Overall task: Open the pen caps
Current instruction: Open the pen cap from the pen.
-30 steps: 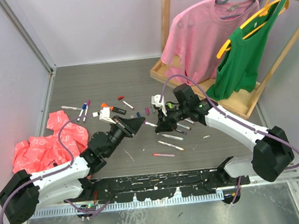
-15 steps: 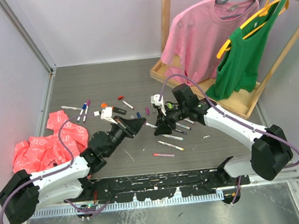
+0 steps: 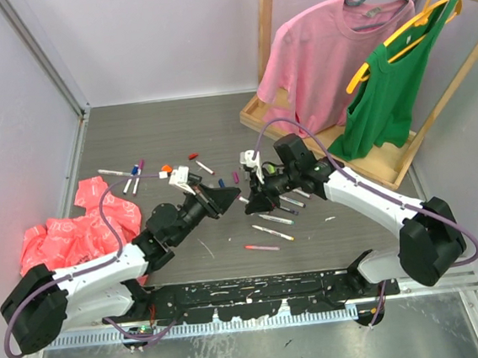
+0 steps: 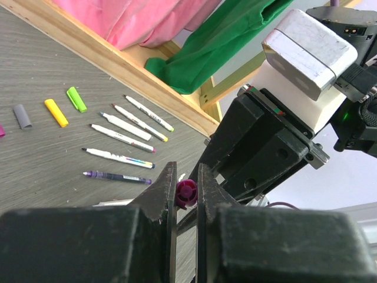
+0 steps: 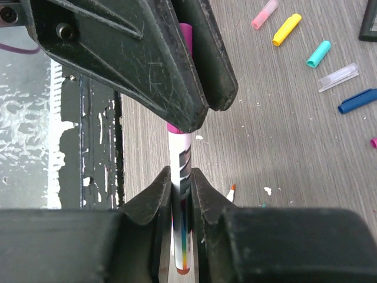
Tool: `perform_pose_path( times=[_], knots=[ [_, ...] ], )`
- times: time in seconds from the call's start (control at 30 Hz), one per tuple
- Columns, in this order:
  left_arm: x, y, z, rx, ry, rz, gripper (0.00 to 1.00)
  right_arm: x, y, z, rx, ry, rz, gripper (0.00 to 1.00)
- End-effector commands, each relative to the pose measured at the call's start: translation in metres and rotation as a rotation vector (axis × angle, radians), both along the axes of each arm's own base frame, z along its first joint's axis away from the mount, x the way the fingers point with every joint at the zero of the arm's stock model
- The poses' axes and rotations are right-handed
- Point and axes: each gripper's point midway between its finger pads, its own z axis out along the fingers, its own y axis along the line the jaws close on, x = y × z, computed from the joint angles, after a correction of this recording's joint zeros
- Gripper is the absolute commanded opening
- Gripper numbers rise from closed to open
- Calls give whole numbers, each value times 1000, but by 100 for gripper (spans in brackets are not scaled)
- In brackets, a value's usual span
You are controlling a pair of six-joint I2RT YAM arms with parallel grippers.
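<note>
Top external, left to right: pinches the magenta cap (image 4: 187,192) in left gripper (image 3: 229,198) fingers closed narrow, clamps the pen (image 5: 179,159) barrel in right gripper (image 3: 254,204) above the table (image 3: 175,134), looks mid-uncapping, calls next for a straight pull apart along the pen.

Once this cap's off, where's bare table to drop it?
Bare table lies along the back wall, left of the wooden rack base. Crowded: the loose pens beside the right pincer and the scattered caps and pens beyond the left pincer.
</note>
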Motion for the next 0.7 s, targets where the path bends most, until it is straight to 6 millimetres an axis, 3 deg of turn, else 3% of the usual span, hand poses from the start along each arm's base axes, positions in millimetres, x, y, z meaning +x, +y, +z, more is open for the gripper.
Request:
perform_pose_path(
  times=[0.0,0.13,0.43,0.67],
  knots=[
    [13,10,30,-13,-85,47,0,8,8,24,55,-52,12,4],
    [33,31,52,-57,-104,94,0,5,8,19,41,-34,33,1],
    [87,93,131,-154,-208,243,0,6,9,8,13,4,43,1],
    [103,108,142,-174,-178,288,0,11,8,6,-6,-7,24,1]
  ],
)
